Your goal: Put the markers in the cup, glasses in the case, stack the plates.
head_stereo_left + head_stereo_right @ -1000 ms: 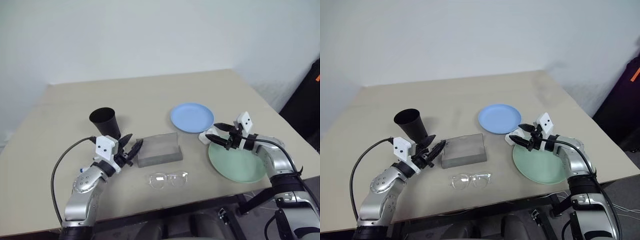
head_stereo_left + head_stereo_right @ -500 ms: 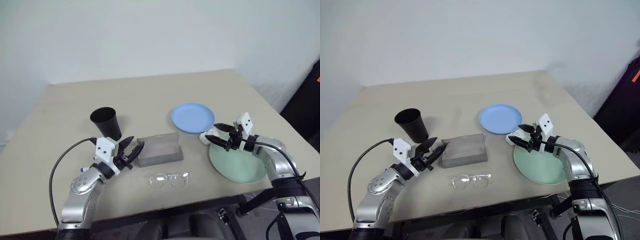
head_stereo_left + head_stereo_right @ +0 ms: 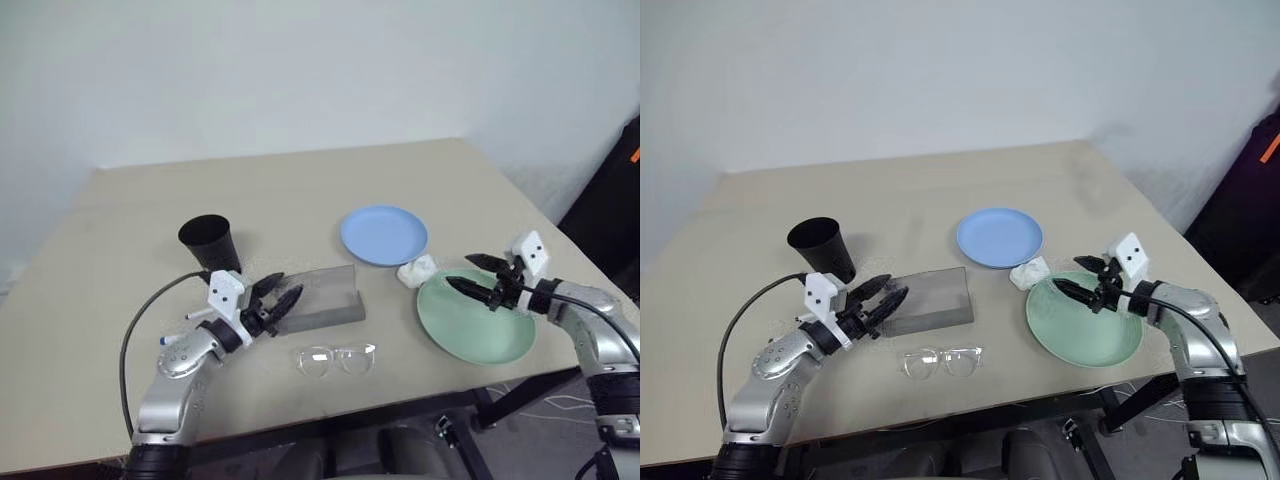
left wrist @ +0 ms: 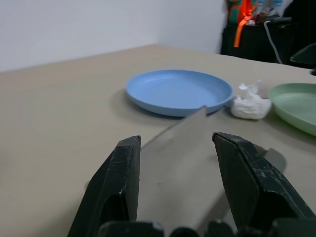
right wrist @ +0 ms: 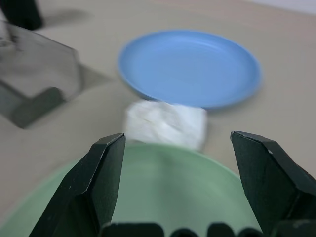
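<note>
While under the spread right tool [image 3: 1080, 279], green plate [image 3: 1084, 330].

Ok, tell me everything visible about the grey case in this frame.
The case is grey and open, its back panel standing up, with a matte, felt-like look, lying on the table between the black cup and the blue plate. The end facing the blue plate rises into a raised edge. The glasses lie just in front of it, apart. The left claw, open, sits at its other end; contact cannot be told.
</note>
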Robot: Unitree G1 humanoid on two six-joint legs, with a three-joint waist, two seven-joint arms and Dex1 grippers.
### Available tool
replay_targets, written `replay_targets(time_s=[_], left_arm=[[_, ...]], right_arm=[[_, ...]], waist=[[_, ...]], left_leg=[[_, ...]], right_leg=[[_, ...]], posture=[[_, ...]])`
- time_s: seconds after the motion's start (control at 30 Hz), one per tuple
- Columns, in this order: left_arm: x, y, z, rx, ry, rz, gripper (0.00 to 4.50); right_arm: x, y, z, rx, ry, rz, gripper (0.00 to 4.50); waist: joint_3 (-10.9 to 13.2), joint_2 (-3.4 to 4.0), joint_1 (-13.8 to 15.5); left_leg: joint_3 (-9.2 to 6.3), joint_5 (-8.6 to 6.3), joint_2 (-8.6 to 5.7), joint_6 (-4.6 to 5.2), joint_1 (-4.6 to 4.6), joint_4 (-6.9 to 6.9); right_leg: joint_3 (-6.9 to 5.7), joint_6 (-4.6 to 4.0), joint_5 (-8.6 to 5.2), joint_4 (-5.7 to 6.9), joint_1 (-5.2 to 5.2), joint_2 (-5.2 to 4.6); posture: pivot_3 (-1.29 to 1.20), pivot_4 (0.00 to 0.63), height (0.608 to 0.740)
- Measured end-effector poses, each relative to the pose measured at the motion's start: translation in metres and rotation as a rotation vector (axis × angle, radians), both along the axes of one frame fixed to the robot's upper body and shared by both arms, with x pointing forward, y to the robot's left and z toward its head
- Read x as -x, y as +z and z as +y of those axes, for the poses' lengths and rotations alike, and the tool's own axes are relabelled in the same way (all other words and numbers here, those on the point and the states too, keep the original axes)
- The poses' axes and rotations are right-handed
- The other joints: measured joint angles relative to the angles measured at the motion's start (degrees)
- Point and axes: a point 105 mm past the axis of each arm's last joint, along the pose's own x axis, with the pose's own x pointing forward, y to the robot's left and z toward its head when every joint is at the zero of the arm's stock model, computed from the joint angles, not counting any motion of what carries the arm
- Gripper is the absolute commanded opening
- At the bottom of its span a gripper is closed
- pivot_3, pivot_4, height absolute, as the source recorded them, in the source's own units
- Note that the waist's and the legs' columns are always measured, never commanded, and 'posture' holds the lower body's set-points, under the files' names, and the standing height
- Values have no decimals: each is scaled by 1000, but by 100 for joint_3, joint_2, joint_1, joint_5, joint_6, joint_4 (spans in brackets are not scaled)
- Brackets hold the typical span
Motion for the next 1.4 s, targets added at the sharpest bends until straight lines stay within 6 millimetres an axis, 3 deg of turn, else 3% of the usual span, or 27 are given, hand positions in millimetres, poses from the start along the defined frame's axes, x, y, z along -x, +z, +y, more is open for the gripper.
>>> replay_targets(time_s=[0.1,0.2,0.3,0.67,0.77,0.83,1.07,1.3,1.4], left_arm=[[1,1,-3,5,-16,5,2398],[6,8,-13,30,-79,-1,2398],[11,13,-25,37,-137,-8,2398],[10,12,-30,45,-152,2,2398],[10,12,-30,45,-152,3,2425],[10,12,-30,45,-152,3,2425],[11,11,-31,44,-155,7,2425],[11,11,-31,44,-156,8,2425],[11,11,-31,44,-156,9,2425]], right_arm=[[1,-9,-34,12,-99,57,3695],[5,-21,-53,3,-153,124,3695],[4,-29,-61,-20,-190,164,3695],[3,-42,-76,-54,-238,252,3695],[7,-47,-77,-64,-233,285,3122],[8,-49,-74,-74,-216,307,2502],[3,-46,-72,-115,-219,352,2502],[4,-50,-71,-128,-220,402,184],[3,-47,-70,-131,-207,400,18]], waist=[[2,-3,21],[4,-5,59],[5,-4,59],[5,3,116],[5,3,127],[5,3,127],[4,4,141],[4,4,142],[3,4,137]], left_leg=[[-2,0,0,0,0,0],[5,-1,3,2,2,0],[21,0,11,3,4,3],[102,-7,90,15,12,12],[116,-14,90,27,14,16],[121,-19,90,33,16,17],[124,-23,89,36,19,17],[125,-24,88,38,19,17],[131,-24,91,39,22,17]], right_leg=[[-6,0,0,0,2,0],[-6,-2,-1,-2,3,1],[-6,-4,-2,-2,7,1],[-59,-9,-6,-87,58,2],[-49,-9,-5,-88,58,1],[-45,-8,-5,-87,57,1],[-40,-3,-2,-87,56,2],[-39,-3,-1,-87,56,1],[-38,-2,-1,-86,57,2]], posture=[[0,0,740],[0,0,740],[0,0,740],[0,0,740],[0,0,740],[0,0,740],[0,0,740],[0,0,740],[0,0,740]])
